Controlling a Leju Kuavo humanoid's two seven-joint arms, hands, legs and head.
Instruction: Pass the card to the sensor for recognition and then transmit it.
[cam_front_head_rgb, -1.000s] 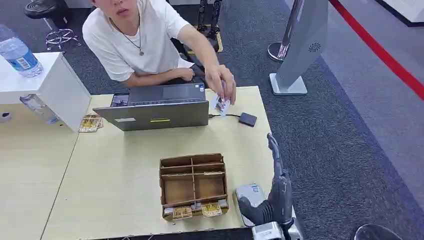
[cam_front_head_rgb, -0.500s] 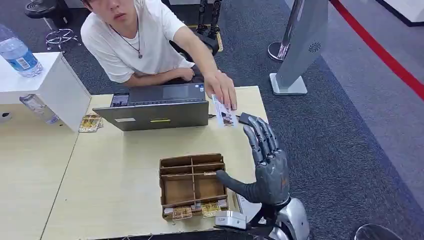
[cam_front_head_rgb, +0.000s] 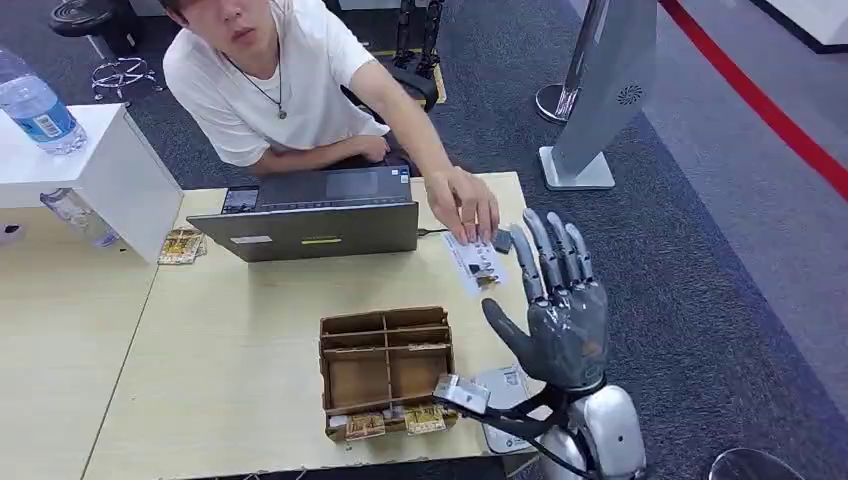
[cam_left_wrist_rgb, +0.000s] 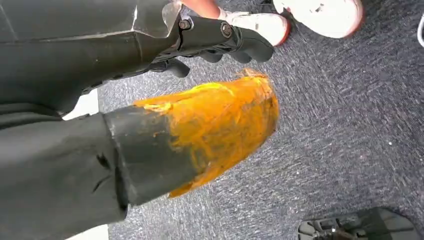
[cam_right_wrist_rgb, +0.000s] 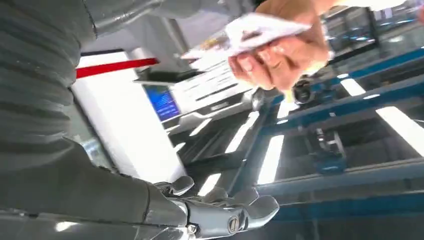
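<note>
one card (cam_front_head_rgb: 476, 264) matters here, and in the head view a person's hand (cam_front_head_rgb: 463, 203) holds it out low over the surface (cam_front_head_rgb: 240, 330), near the far right corner and just short of the right edge. my right hand (cam_front_head_rgb: 556, 300) stands raised beside that right edge, palm toward the card, fingers apart and holding nothing. the card sits just beside my fingertips (cam_front_head_rgb: 530, 238), on the thumb side, close but not touching as far as i can tell. to take it well, i judge i should slide the palm in under the card's near end, close thumb against fingers on its flat faces, and keep it level so the person can let go cleanly. the small dark sensor (cam_front_head_rgb: 503, 240) lies at the same far right corner, close behind the card, so the carry after the grasp should be short. the wooden tray (cam_front_head_rgb: 386, 372) near the front edge stays out of that path.

in the left wrist view, my left hand (cam_left_wrist_rgb: 220, 42) hangs toward the carpet; i cannot tell how its fingers are set.

in the right wrist view, the card (cam_right_wrist_rgb: 250, 31) is pinched in the person's hand (cam_right_wrist_rgb: 280, 52), well apart from my fingers (cam_right_wrist_rgb: 240, 207), which are spread with nothing between them.
</note>
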